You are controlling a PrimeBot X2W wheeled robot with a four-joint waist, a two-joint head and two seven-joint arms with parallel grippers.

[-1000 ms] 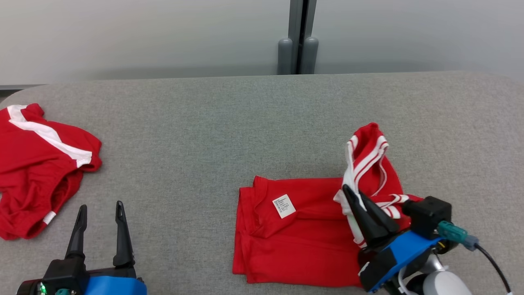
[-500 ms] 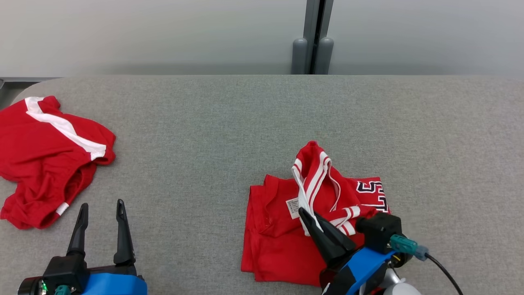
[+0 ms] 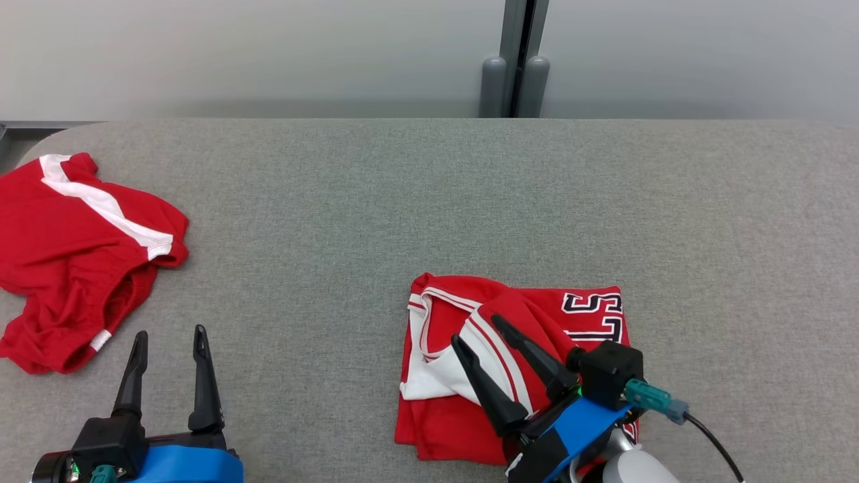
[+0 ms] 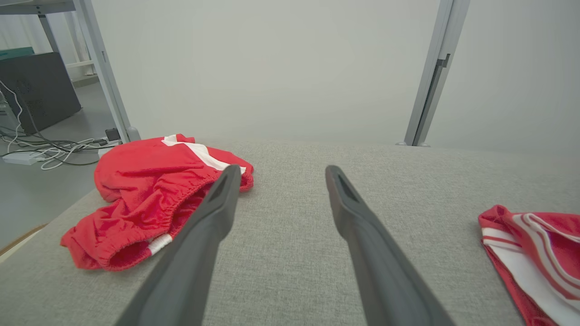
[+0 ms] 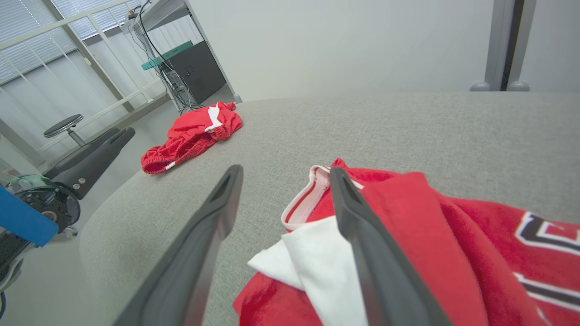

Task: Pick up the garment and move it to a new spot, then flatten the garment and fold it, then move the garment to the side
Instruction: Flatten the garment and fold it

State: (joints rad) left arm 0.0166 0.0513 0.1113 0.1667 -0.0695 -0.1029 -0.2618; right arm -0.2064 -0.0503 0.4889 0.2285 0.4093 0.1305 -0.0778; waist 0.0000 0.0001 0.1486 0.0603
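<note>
Folded red garment [image 3: 439, 429] on the grey padded table [image 3: 349, 201], close to the near edge and right of middle. Lies as a near-square bundle with no clear long axis. White-trimmed opening and white lining toward the table's left edge; black-and-white lettering, turned sideways, at the bundle's far right corner.

Crumpled red shorts [image 3: 74, 248] with a white stripe well apart, at the left edge near the far left corner. Two grey posts [image 3: 513, 87] behind the far edge. Bare table between the two cloths.

Right gripper [image 3: 478, 329] over the bundle's left half, jaws wide and gripping nothing, fingers slanting toward the far left; touching the cloth or not, cannot tell. Left gripper [image 3: 170, 333] by the near edge toward the left, jaws wide, empty, just short of the shorts.
</note>
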